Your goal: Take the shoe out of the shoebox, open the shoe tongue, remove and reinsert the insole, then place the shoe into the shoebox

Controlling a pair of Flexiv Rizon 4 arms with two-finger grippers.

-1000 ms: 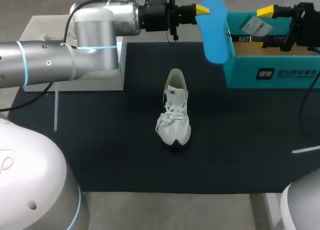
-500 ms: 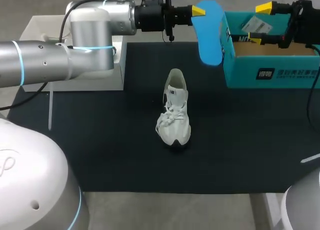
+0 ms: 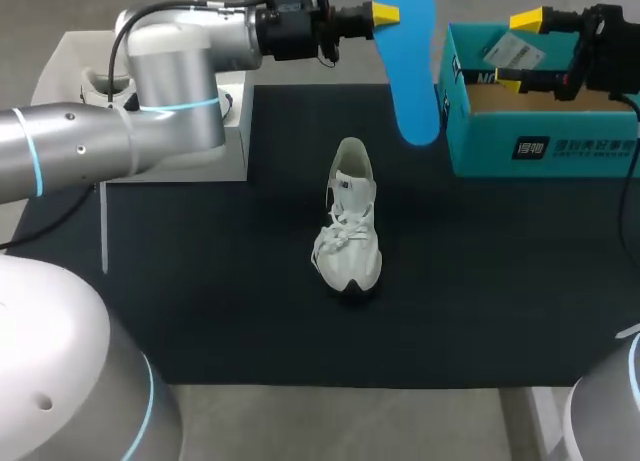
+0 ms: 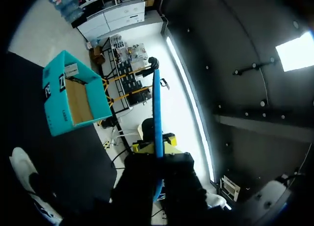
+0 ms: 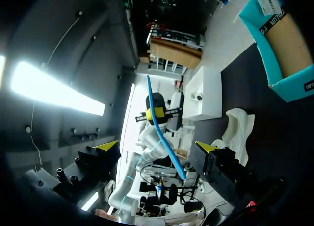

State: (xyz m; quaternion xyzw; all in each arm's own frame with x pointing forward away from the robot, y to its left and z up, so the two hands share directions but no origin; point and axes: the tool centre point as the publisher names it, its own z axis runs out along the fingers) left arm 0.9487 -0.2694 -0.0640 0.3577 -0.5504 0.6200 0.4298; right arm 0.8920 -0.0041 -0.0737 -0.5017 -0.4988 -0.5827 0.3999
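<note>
A black mat [image 3: 220, 301] covers the table, with a grey strip of the table [image 3: 330, 421] bare at the lower edge of the head view. In the middle of the mat stands the white shoe [image 3: 350, 221], its toe toward the lower edge, nothing touching it. The teal shoebox [image 3: 540, 146] is at the upper right, open. The left gripper [image 3: 388, 14], at the top centre, pinches one end of the blue insole [image 3: 408, 71] between its fingers; the insole hangs down just left of the shoebox (touching it or not, I cannot tell). The right gripper [image 3: 520, 49] hovers over the shoebox with its fingers [image 3: 528, 22] spread wide, holding nothing. A white container [image 3: 65, 56] at the upper left is partly hidden by the left arm [image 3: 150, 91]
</note>
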